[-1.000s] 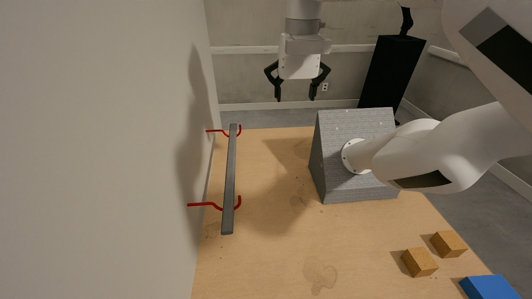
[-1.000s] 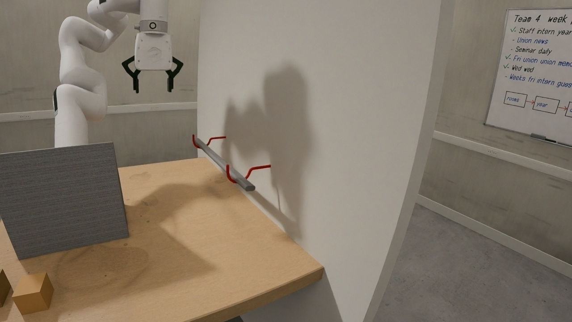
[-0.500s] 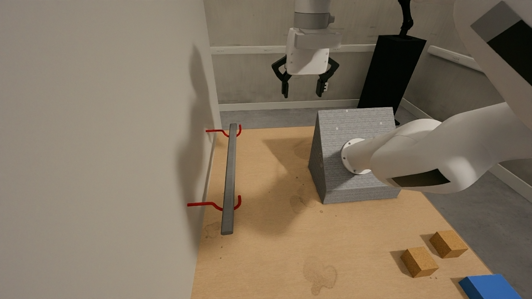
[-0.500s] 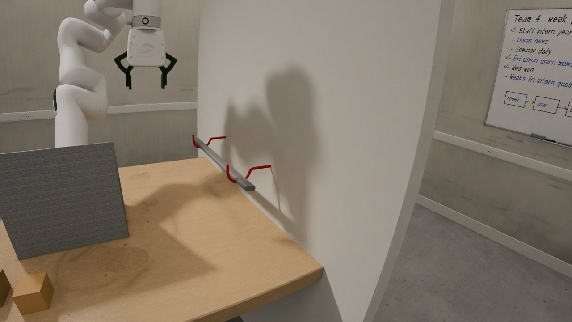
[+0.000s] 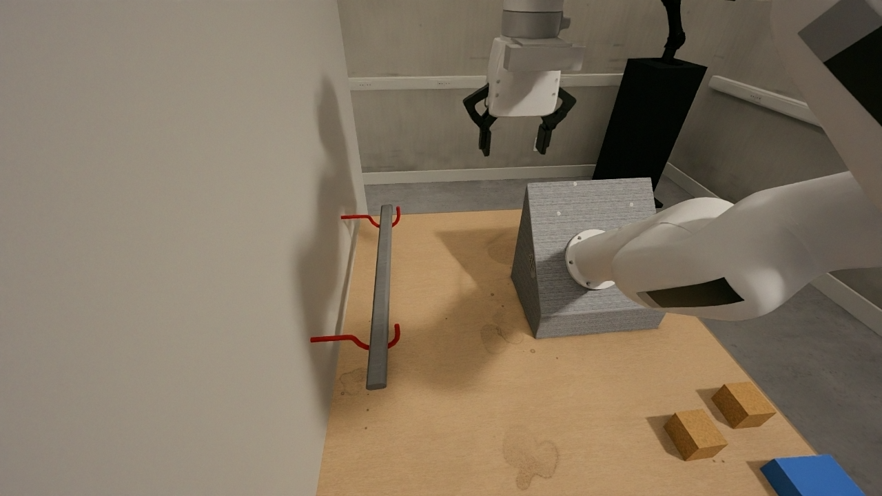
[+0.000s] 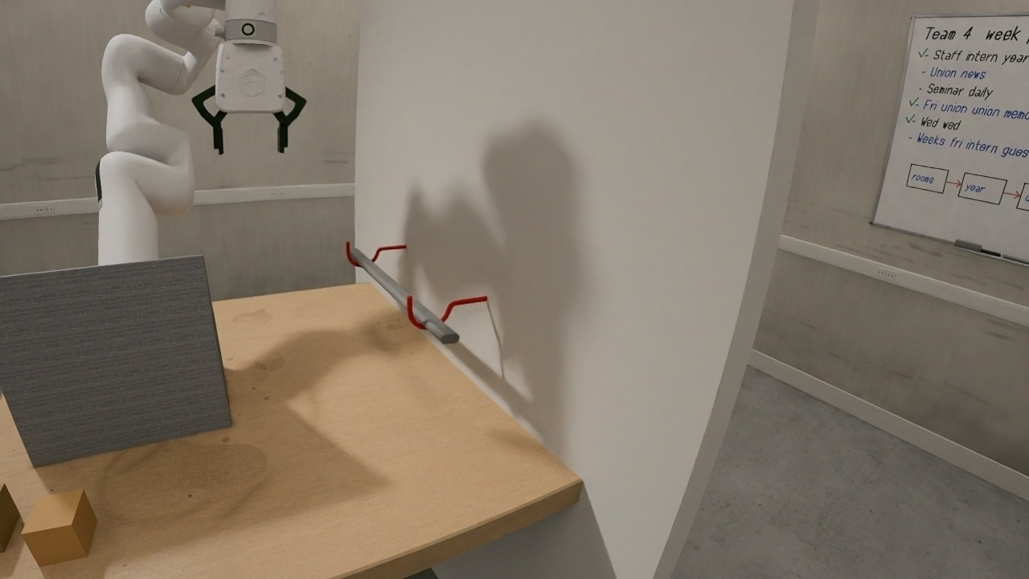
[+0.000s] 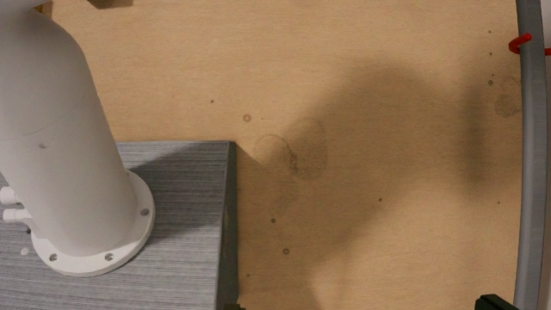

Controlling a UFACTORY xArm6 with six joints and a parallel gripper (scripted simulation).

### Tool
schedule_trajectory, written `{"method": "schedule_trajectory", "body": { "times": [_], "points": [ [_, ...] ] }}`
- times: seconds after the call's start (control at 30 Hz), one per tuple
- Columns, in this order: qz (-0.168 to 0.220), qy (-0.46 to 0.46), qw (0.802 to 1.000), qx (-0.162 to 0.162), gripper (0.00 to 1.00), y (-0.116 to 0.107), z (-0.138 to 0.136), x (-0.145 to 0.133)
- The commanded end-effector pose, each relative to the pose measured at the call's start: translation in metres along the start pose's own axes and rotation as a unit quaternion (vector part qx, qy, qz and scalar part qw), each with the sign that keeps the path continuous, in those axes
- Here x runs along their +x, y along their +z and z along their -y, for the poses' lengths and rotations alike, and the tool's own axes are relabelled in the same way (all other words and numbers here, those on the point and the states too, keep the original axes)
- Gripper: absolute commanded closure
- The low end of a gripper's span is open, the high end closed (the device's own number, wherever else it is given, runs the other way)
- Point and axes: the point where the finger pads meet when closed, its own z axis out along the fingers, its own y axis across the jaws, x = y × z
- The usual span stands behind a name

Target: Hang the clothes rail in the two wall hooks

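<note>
The grey clothes rail [image 5: 381, 289] [image 6: 391, 285] [image 7: 534, 151] lies in the bends of both red wall hooks, clear above the table. The near hook [image 5: 329, 338] [image 6: 467, 301] [image 7: 520, 43] cradles it close to its near end, which sticks out a little past the hook. The far hook [image 5: 354, 216] [image 6: 391, 248] cradles it close to its far end. The upturned hook tips stand on the side away from the wall. My gripper [image 5: 513, 153] [image 6: 250, 151] [image 7: 364, 305] is open and empty, high above and off to the side of the rail, not touching it.
The pale wall [image 5: 154, 246] [image 6: 647, 179] rises behind the hooks. A grey box [image 5: 592, 326] [image 6: 108, 359] [image 7: 185, 275] carries the arm's base on the wooden table [image 5: 444, 431] [image 6: 359, 432]. Two tan blocks [image 5: 693, 435] [image 5: 743, 404] and a blue block [image 5: 814, 474] lie near the table's edge.
</note>
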Motion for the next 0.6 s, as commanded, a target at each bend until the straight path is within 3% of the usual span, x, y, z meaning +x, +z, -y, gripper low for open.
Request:
{"method": "schedule_trajectory", "body": {
  "times": [0.0, 0.57],
  "points": [
    [0.001, 0.000, 1.000, -0.001, 0.00, -0.0053, 0.0071, -0.0003],
    [0.001, 0.000, 1.000, -0.001, 0.00, -0.0089, 0.0135, -0.0003]
  ]
}}
